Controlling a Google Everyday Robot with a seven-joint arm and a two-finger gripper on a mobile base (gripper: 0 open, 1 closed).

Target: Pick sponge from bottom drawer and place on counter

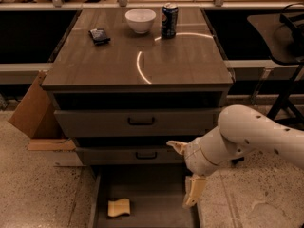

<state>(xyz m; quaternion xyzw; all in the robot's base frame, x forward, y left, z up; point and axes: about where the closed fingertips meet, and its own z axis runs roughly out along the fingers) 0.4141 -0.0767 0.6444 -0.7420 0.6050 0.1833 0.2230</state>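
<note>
The pale yellow sponge (118, 207) lies on the floor of the bottom drawer (152, 189), near its front left. The drawer is pulled out. My gripper (178, 175) is open and empty, with one finger (176, 146) in front of the middle drawer and the other (193, 192) hanging over the bottom drawer's right side. It is to the right of the sponge and above it, not touching it. The grey-brown counter (180, 65) is above, with a curved light reflection on it.
On the counter stand a white bowl (140, 19), a soda can (169, 20) and a small dark packet (99, 35). Two upper drawers (95, 123) are shut. A cardboard box (32, 112) leans at the cabinet's left. A black stand (285, 94) is at right.
</note>
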